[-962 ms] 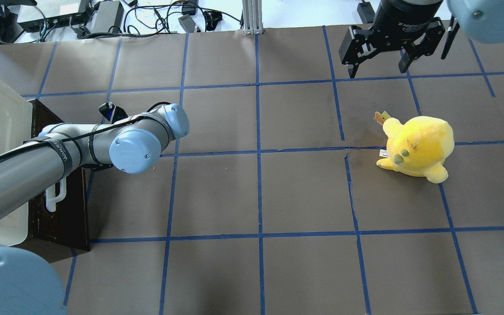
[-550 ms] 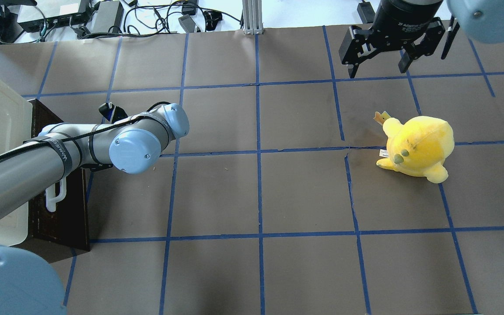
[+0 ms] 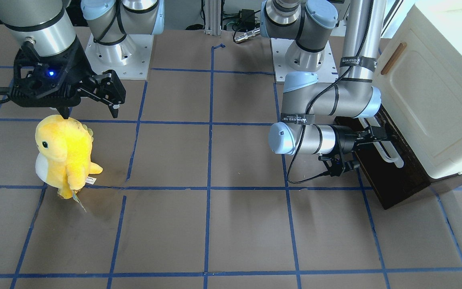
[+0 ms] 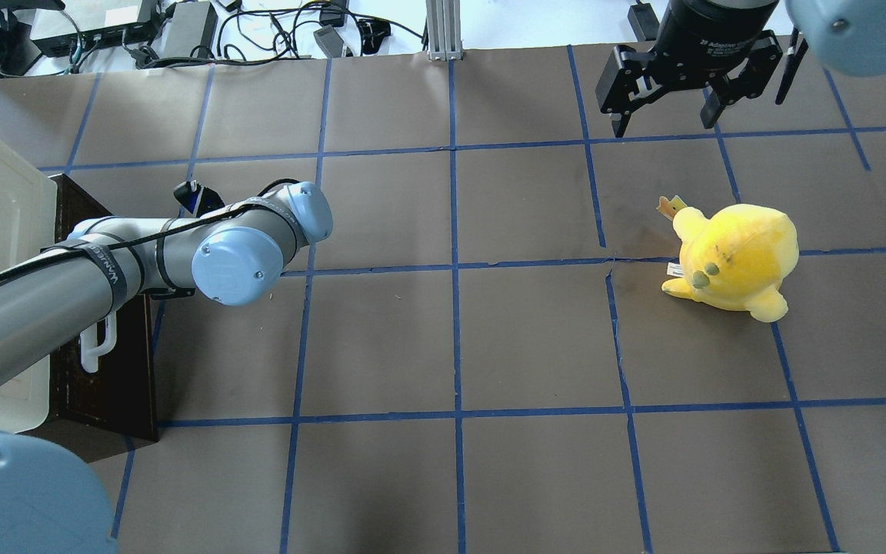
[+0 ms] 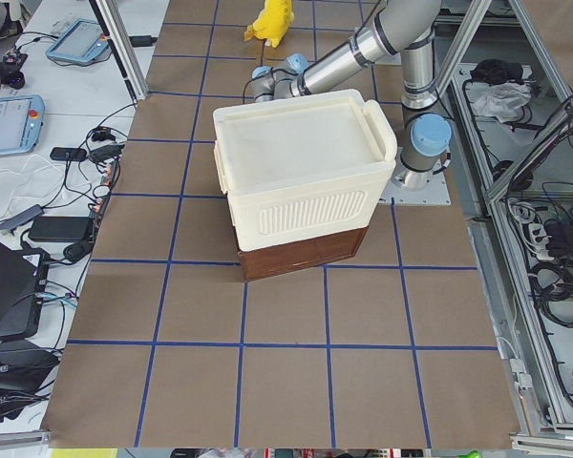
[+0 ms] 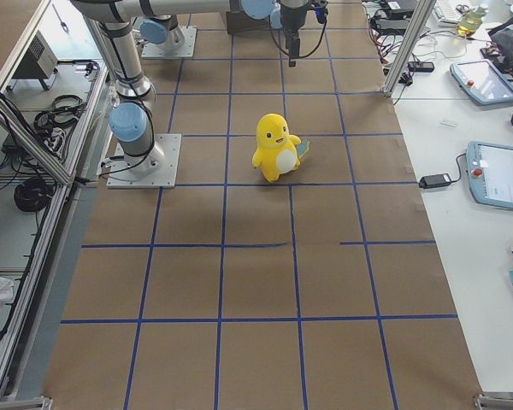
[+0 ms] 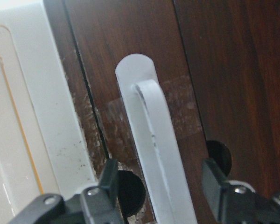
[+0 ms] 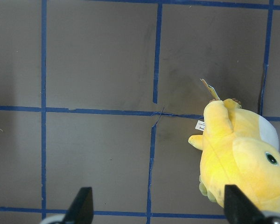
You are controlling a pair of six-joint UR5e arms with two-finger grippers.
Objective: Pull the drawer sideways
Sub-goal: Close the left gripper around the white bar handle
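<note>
Straddling the white bar handle point(image 7: 151, 140) of the drawer point(image 3: 393, 182) with the left pincer point(image 7: 159, 186), near the bar's rounded end: fingers point(image 7: 107, 184) about half open, one on each side of the bar, leaving a thin gap on both sides, clamping nothing. Pointing sideways off a folded left arm, level with the dark brown drawer front. Placing the drawer low under the cream cabinet point(image 3: 427, 100), at the right side of the front-facing frame and the left edge of the overhead frame. Cannot tell how far out the drawer sits. Hanging the right pincer point(image 4: 664, 123) at upper right of the overhead frame, above the tabletop point(image 4: 451, 346), fingers wide apart, gripping nothing. Spotting a yellow plush toy point(image 4: 735, 258) upright on the tabletop, right of centre in the overhead frame, lower right in the right wrist frame, near the right pincer but apart from it, well apart from the drawer.
</note>
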